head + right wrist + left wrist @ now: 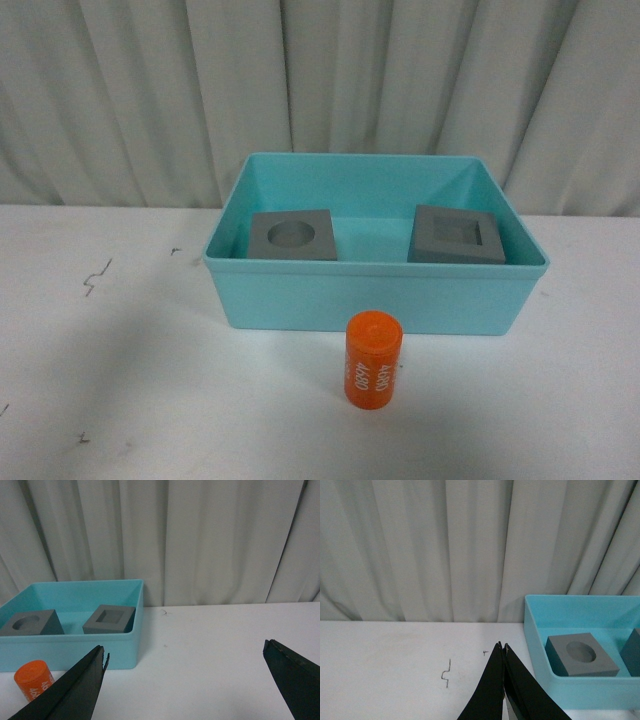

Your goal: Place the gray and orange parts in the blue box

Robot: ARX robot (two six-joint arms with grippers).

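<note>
The blue box (370, 292) stands on the white table in the front view. Inside it lie two gray cubes: one with a round recess (293, 235) on the left, one with a square recess (456, 235) on the right. The orange cylinder (373, 359) with white lettering stands upright on the table just in front of the box. Neither arm shows in the front view. My left gripper (501, 646) is shut and holds nothing, to the left of the box (540, 645). My right gripper (185, 650) is open wide over bare table, right of the box (75, 647) and the cylinder (34, 680).
A pale pleated curtain (320, 90) hangs behind the table. Small dark scratch marks (96, 277) dot the tabletop left of the box. White table surface (210, 645) stretches to the right of the box.
</note>
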